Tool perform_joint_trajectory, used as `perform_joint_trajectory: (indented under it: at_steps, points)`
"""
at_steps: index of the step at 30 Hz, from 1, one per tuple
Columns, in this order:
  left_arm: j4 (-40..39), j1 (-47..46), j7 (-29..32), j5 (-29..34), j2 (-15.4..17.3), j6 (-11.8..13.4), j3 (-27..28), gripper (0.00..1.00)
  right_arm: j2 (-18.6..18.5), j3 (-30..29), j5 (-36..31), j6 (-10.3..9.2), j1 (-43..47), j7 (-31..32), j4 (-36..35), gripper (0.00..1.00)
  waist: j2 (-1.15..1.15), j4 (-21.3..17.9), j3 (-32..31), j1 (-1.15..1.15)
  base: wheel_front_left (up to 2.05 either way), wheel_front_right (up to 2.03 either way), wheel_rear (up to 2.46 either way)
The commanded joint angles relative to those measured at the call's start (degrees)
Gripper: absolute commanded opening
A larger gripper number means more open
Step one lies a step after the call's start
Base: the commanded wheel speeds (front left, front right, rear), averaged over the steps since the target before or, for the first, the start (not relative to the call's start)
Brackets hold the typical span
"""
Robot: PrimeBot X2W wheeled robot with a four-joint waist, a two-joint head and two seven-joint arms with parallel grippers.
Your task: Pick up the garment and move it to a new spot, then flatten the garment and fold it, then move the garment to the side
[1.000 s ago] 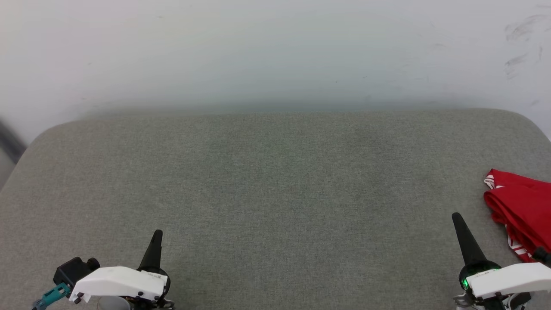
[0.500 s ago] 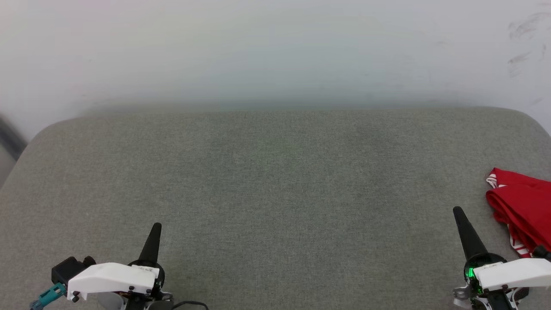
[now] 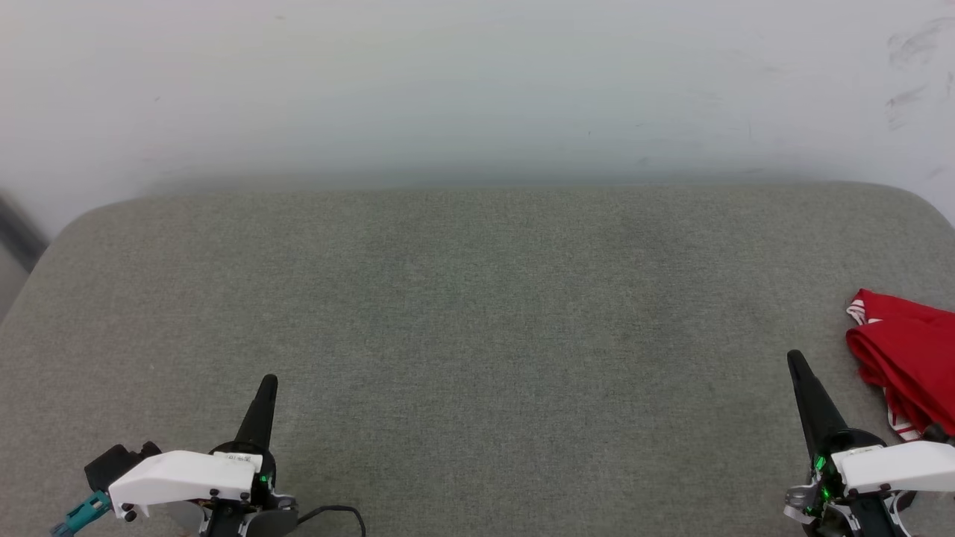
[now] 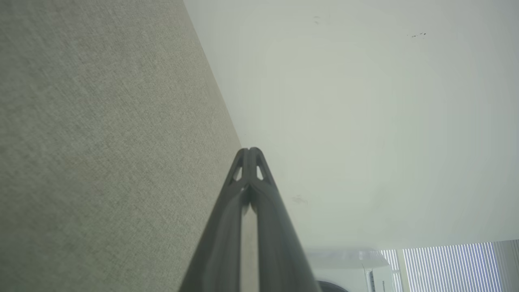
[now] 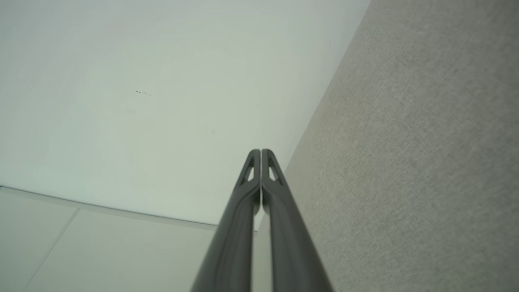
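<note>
The garment (image 3: 910,358), red with a bit of red-white striped trim, lies bunched at the right edge of the head view on the grey-green padded surface (image 3: 477,298), partly cut off by the frame. My right gripper (image 3: 795,362) stands just left of it, shut and empty, apart from the cloth. At the lower left my left gripper (image 3: 268,382) is shut too, holding nothing. In the left wrist view the left gripper (image 4: 250,151) shows its tips pressed together; the right gripper (image 5: 260,151) looks the same in the right wrist view.
A pale wall (image 3: 477,89) rises behind the padded surface, with dark scuff marks (image 3: 906,67) at its upper right. The surface's corners are rounded. A window blind (image 4: 446,265) and a white appliance (image 4: 348,267) appear low in the left wrist view.
The head camera has shifted slightly. Both grippers sit a little higher in the view; the garment has slid toward the right edge of the view. Both stay shut.
</note>
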Motion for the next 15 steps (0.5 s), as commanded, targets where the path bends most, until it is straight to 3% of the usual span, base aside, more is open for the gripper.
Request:
perform_joint_trajectory:
  at_steps: [1,15]
  points:
    - [-0.1,-1.2,0.5,-0.9,-0.3,-0.5,0.7,0.00,0.2,-0.2,1.3,0.00,-1.4,0.0,0.0,0.00,0.00,0.0,0.0,0.00,0.00,0.00,0.00]
    - [0.4,-1.8,2.0,-5.6,-1.6,-2.4,2.9,0.00,0.4,-0.5,7.6,0.00,-2.7,0.5,1.6,0.00,0.00,0.2,0.5,0.00,0.00,0.00,0.00]
